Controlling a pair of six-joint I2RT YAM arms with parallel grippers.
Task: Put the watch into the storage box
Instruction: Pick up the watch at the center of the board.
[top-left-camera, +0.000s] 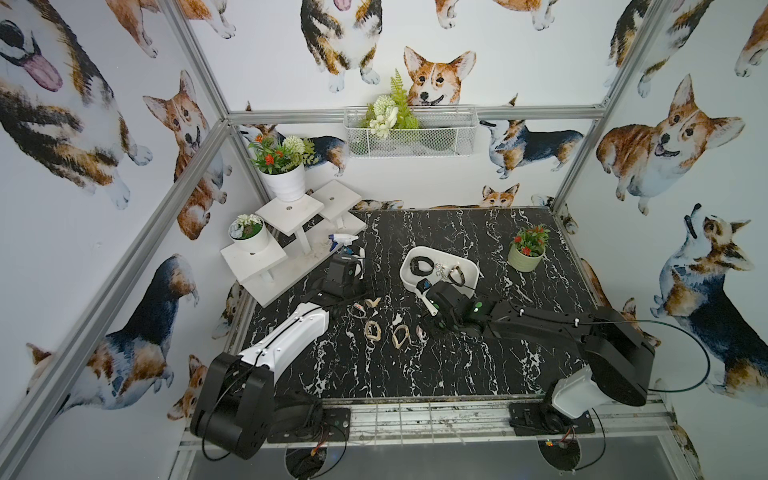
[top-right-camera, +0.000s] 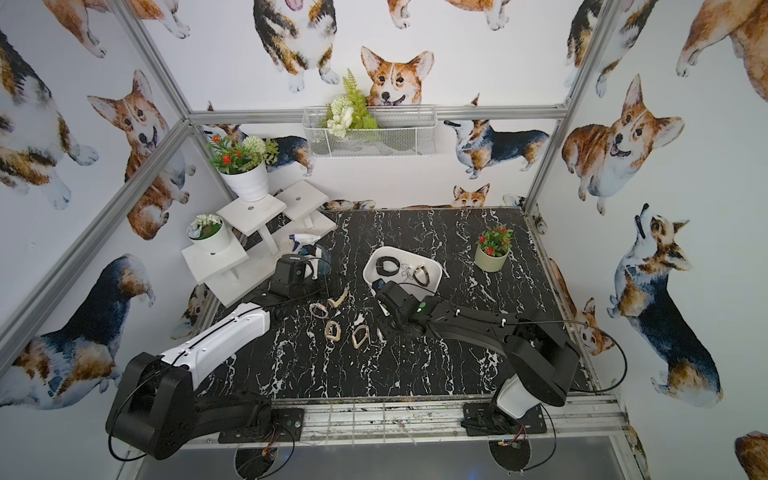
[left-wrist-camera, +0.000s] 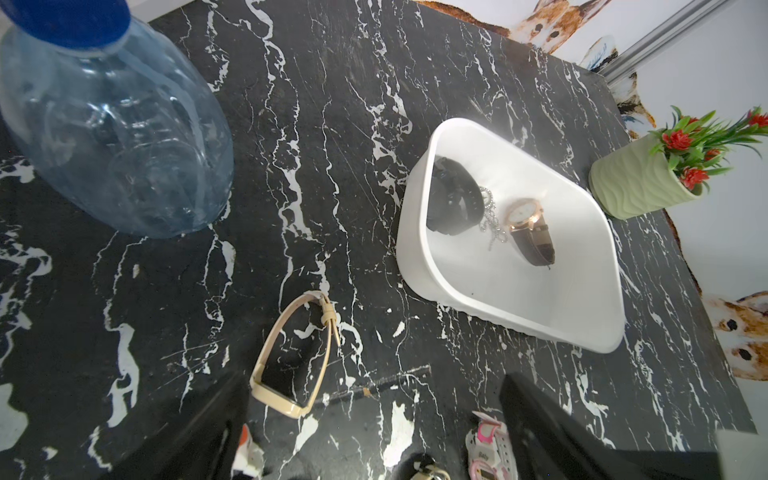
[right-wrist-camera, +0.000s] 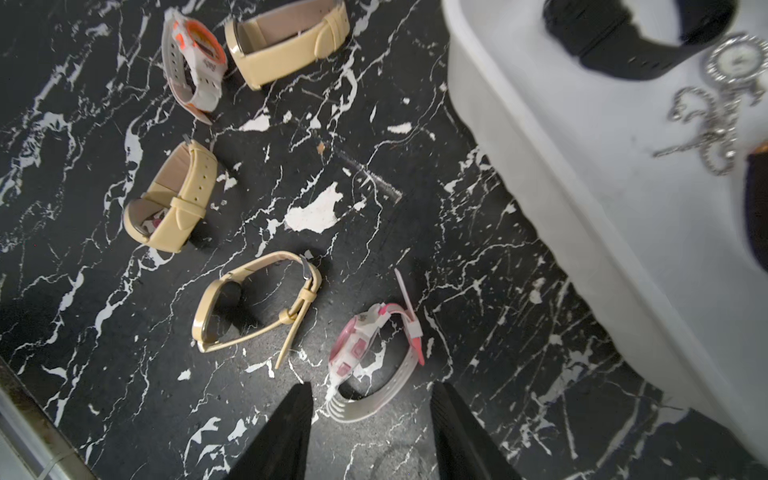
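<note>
The white storage box (top-left-camera: 432, 248) (right-wrist-camera: 540, 174) sits mid-table and holds a black watch (left-wrist-camera: 453, 203), a silver one (left-wrist-camera: 492, 220) and a rose-gold watch with a brown strap (left-wrist-camera: 528, 224). Several watches lie loose in front of it: three beige, an orange-and-white one (right-wrist-camera: 195, 58) and a pink-and-white watch (right-wrist-camera: 365, 345) (top-left-camera: 420, 332). My right gripper (right-wrist-camera: 372, 388) hangs open just over the pink-and-white watch, its fingertips either side of the strap's end, beside the box's near wall. Wide open and empty, my left gripper (left-wrist-camera: 372, 390) stands near a beige watch (left-wrist-camera: 291, 357).
A clear blue spray bottle (top-left-camera: 345, 243) (left-wrist-camera: 112, 124) stands close behind the left gripper. A green pot of red flowers (top-left-camera: 525, 253) is right of the box. A white stepped stand (top-left-camera: 286, 232) with plant pots fills the back left corner. A wire-mesh basket (top-left-camera: 411, 133) hangs on the back wall.
</note>
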